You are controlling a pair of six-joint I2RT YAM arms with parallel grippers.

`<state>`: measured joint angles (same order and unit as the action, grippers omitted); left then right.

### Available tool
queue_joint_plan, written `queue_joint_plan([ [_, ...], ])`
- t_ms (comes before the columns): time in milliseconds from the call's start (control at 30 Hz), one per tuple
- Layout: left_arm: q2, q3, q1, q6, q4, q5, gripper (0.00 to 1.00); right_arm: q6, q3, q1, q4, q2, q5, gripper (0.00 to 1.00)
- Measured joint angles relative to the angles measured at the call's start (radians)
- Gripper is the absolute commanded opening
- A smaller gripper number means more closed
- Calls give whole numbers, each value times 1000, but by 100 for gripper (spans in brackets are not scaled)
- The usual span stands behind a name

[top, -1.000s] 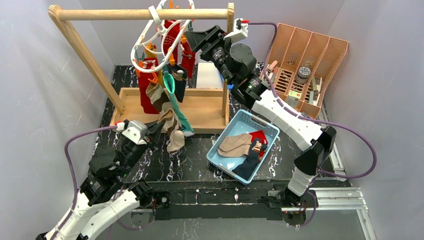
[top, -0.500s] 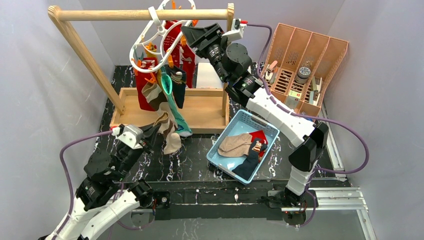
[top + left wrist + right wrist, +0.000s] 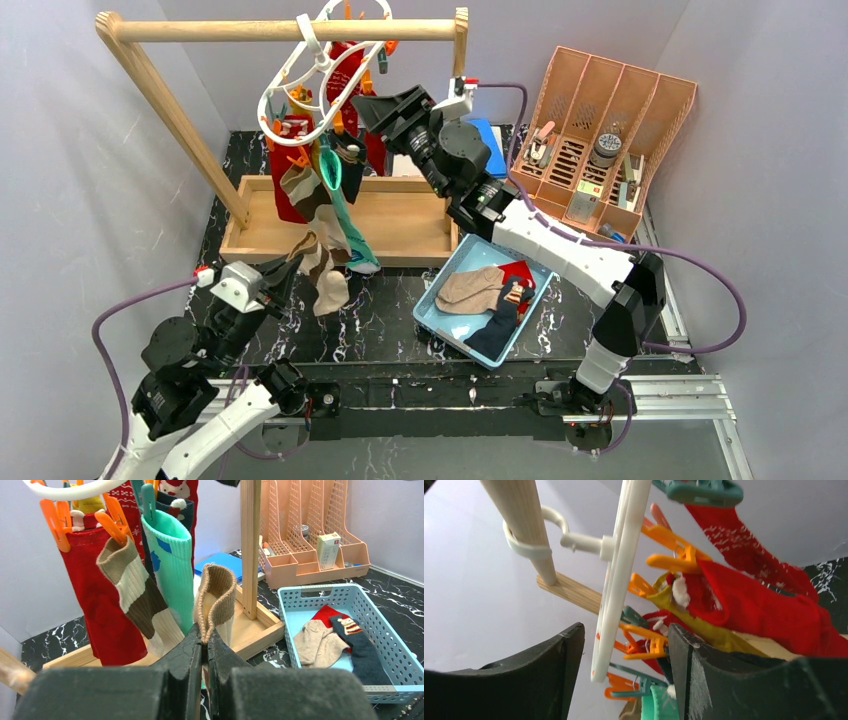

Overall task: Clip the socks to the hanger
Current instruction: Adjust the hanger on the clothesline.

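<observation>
While my left gripper [image 3: 204, 639] pinches the tan sock [image 3: 216, 592] by its ribbed cuff, just below the hanger [image 3: 616, 575] | sock looks soft, light, floppy: keep to the cuff edge | right gripper [image 3: 624, 630] gapes beside that hanger.

Enclosure: 3 plain pale grey walls, left [image 3: 60, 200], rear [image 3: 560, 20] and right [image 3: 770, 200], surround the work area. Table top [image 3: 380, 320]: black with white marble veining. A light wooden rail frame [image 3: 280, 30] stands at the rear left on a shallow wooden tray base [image 3: 400, 225]. A peach slotted desk organizer [image 3: 610, 90] stands tilted in the rear right corner. Lighting is even and diffuse, with soft shadows.
</observation>
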<state>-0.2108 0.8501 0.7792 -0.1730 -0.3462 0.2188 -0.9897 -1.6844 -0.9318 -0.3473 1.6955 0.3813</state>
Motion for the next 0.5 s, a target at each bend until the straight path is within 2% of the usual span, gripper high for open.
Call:
queue_joint_plan([
  [200, 11, 48, 0, 1, -42, 2, 0, 32, 98, -56, 0, -40, -2, 74],
  [333, 1, 98, 0, 2, -61, -14, 0, 103, 207, -77, 7, -137, -3, 75],
  [500, -66, 178, 0, 19, -77, -72, 0, 205, 261, -76, 55, -288, -10, 76],
])
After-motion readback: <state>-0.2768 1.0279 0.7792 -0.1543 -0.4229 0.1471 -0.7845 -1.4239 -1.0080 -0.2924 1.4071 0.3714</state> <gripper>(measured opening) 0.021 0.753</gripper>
